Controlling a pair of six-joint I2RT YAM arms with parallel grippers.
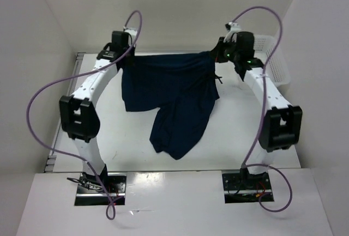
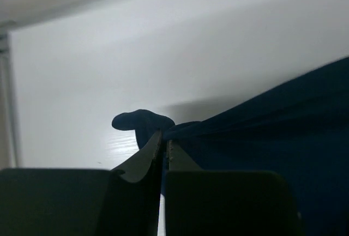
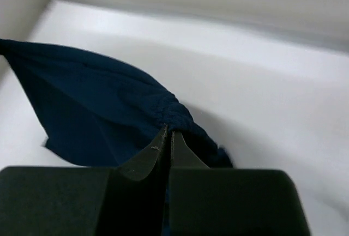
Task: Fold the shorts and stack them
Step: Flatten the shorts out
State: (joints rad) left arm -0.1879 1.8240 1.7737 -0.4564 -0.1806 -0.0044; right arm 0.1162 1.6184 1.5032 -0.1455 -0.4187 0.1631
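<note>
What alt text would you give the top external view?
Dark navy shorts hang stretched along one side between the shut jaws of the left arm and right arm, legs drooping toward the white table. A white mesh basket sits at the far right, behind the right arm.

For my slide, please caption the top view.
The left gripper and right gripper hold the navy shorts stretched between them.

The left pincer (image 2: 164, 147) pinches the dark navy shorts (image 2: 272, 132).

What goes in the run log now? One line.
left end effector: shut on shorts | right end effector: shut on shorts | shorts: stretched between, unfolded
</note>
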